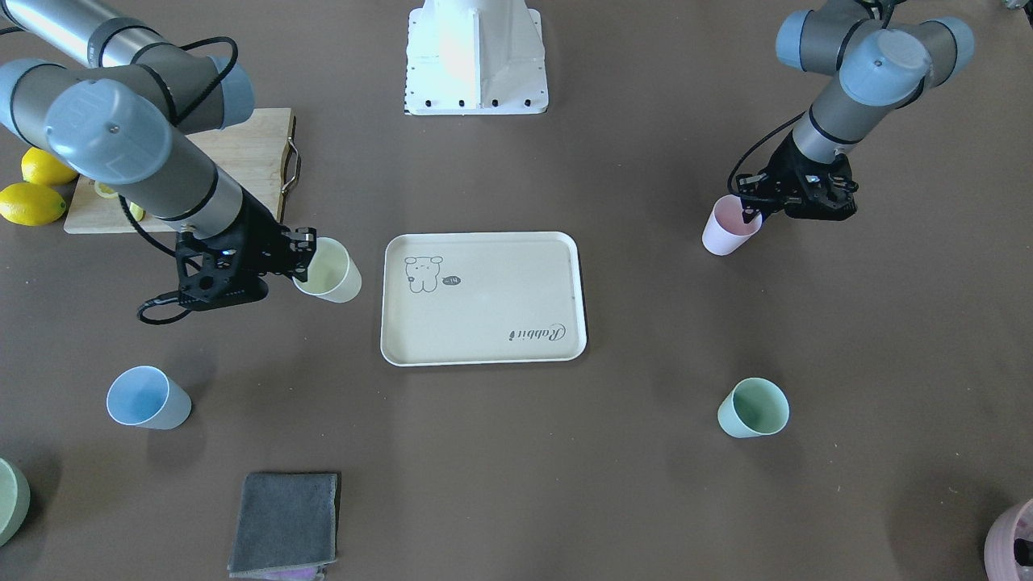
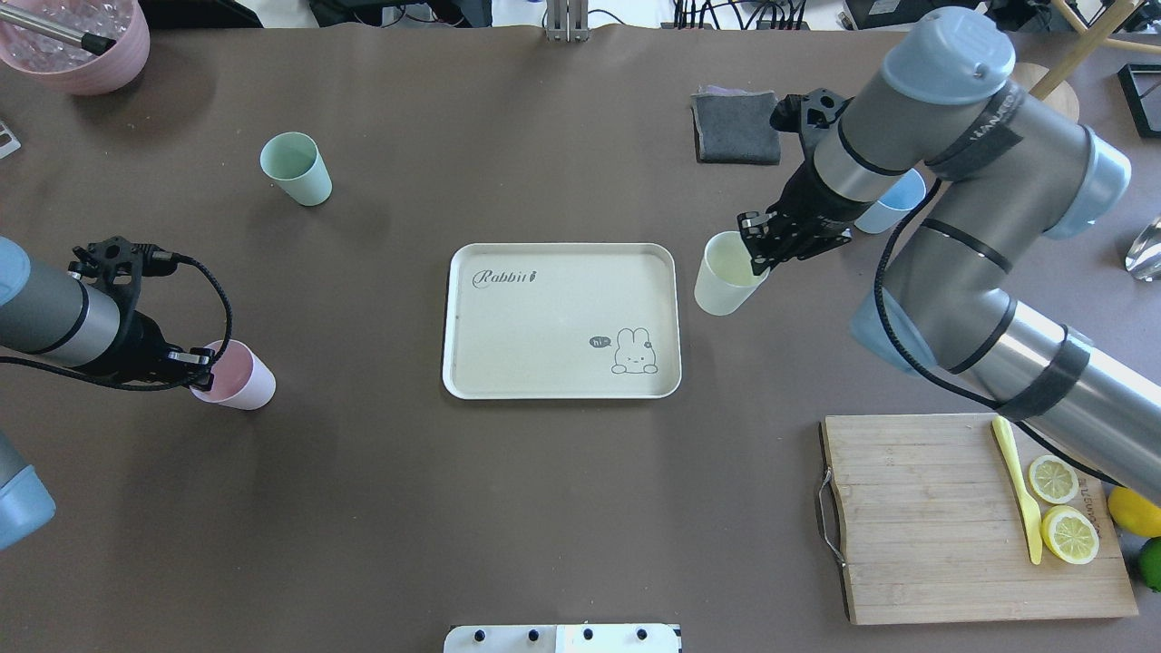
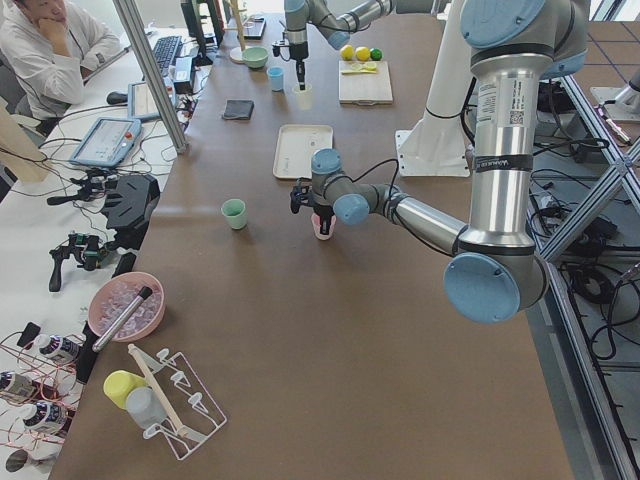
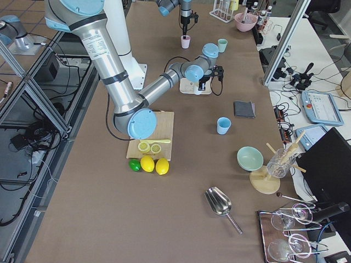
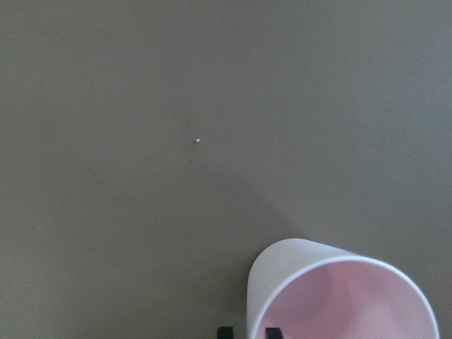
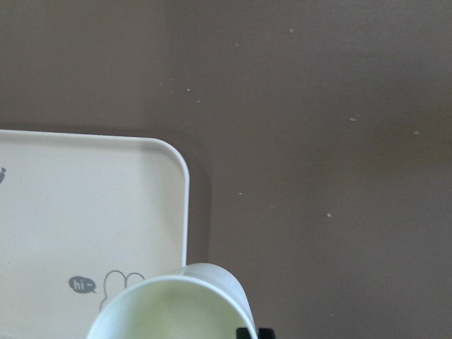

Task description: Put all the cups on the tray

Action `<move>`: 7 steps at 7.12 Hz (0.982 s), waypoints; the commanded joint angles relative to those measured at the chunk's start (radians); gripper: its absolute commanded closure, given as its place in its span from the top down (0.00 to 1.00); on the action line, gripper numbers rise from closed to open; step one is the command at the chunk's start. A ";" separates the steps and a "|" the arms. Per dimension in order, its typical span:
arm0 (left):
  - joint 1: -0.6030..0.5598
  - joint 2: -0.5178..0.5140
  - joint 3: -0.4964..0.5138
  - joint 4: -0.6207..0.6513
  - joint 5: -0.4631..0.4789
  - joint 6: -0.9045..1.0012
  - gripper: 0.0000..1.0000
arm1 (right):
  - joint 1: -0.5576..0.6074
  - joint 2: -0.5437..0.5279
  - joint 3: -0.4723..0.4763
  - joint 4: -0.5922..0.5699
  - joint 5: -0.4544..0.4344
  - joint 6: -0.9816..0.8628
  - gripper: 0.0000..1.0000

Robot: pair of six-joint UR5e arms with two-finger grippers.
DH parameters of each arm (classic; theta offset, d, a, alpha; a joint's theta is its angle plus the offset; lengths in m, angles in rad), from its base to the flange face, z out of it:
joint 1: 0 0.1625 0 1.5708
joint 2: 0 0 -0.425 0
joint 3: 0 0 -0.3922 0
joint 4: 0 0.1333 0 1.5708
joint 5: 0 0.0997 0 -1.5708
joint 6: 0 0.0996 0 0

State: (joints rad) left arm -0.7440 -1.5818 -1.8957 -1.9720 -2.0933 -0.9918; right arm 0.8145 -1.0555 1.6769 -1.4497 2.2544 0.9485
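The cream tray point(image 2: 562, 272) with the rabbit drawing lies empty at the table's middle. My right gripper point(image 2: 757, 258) is shut on the rim of a pale yellow cup point(image 2: 723, 283), one finger inside, and holds it tilted just beside the tray's right edge; the cup also shows in the right wrist view point(image 6: 169, 311). My left gripper point(image 2: 195, 367) is closing on the rim of a pink cup point(image 2: 238, 379) at the table's left. A green cup point(image 2: 297, 169) stands at the far left. A blue cup point(image 2: 893, 204) is partly hidden behind my right arm.
A bamboo cutting board point(image 2: 916, 517) with lemon halves and a yellow knife lies near right. A grey cloth point(image 2: 736, 125) lies at the far side. A pink bowl point(image 2: 77, 45) sits at the far left corner. Whole lemons point(image 1: 32, 202) lie beside the board.
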 commanded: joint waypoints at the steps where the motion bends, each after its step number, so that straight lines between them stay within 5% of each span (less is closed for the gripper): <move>1: 0.000 -0.106 -0.008 0.046 -0.010 -0.039 0.00 | -0.073 0.078 -0.063 0.005 -0.067 0.082 0.00; 3: -0.002 -0.348 -0.014 0.337 -0.005 -0.056 0.00 | -0.121 0.091 -0.065 0.006 -0.090 0.128 0.00; 6: 0.044 -0.527 0.128 0.357 0.001 -0.157 0.00 | -0.144 0.089 -0.068 0.031 -0.092 0.130 0.05; 7: 0.073 -0.565 0.162 0.357 0.004 -0.203 0.00 | -0.144 0.086 -0.068 0.031 -0.092 0.127 0.68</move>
State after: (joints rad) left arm -0.7016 -2.0874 -1.7822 -1.6182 -2.0922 -1.1419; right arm 0.6726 -0.9672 1.6096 -1.4202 2.1637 1.0771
